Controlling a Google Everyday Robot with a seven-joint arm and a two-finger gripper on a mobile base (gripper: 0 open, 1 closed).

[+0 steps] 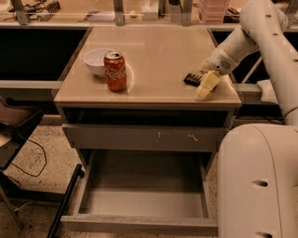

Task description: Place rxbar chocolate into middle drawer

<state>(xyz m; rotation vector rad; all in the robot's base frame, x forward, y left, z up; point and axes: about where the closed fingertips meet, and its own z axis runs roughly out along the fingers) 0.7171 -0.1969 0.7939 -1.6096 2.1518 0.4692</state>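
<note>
One bench [158,51]. I count two drawers under it: the middle drawer [139,224] pulled out, grey inside, and one shut scratched drawer front [116,137] above it. One arm [242,42] reaches in from the right. On the bench there is one white bowl [95,62] and one red soda can [115,71] just beside it. The end effector [206,87] is low at the right front corner; I cannot tell how far open it is, but it holds nothing yet. One rxbar chocolate [191,79] lies flat just to its left.

A robot lab: hand [206,87] above a drawer cabinet [158,51], cluttered bench [93,10] behind
</note>
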